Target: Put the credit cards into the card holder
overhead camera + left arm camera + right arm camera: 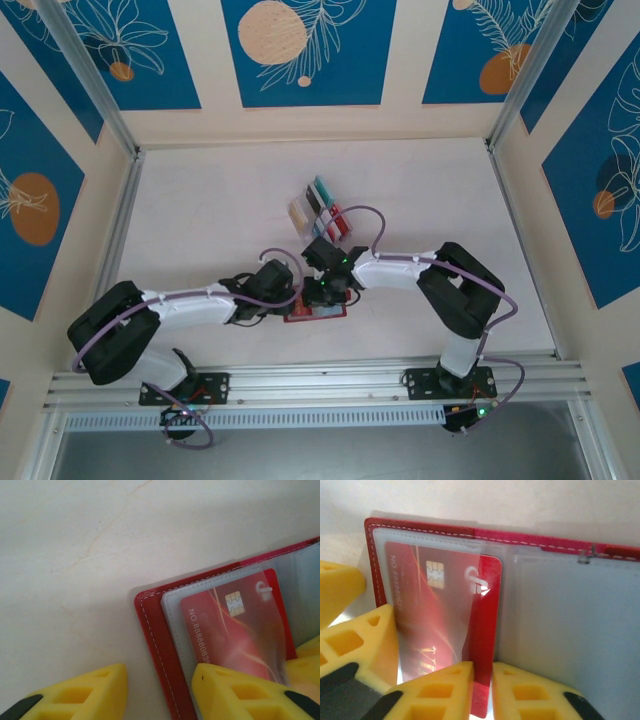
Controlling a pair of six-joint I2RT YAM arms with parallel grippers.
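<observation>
Hands meet over the card holder (318, 314), which lies opened flat on the tabletop (220, 200) close to the arm bases, on the near side of the clear rack (318, 208) where the other credit cards (322, 192) stand on edge. From the left wrist I see my left hand (160, 677) with its fingers apart, astride the holder's stitched left edge: one finger rests off on the bare tabletop, the other on the clear sleeve (175, 605). A red card (445, 605) sits partly inside that sleeve on the left leaf, chip toward the far end, its right strip uncovered. My right hand (482, 682) has its fingers nearly together at the card's near end, a thin slice of red showing in the slit; I cannot tell whether they pinch it
</observation>
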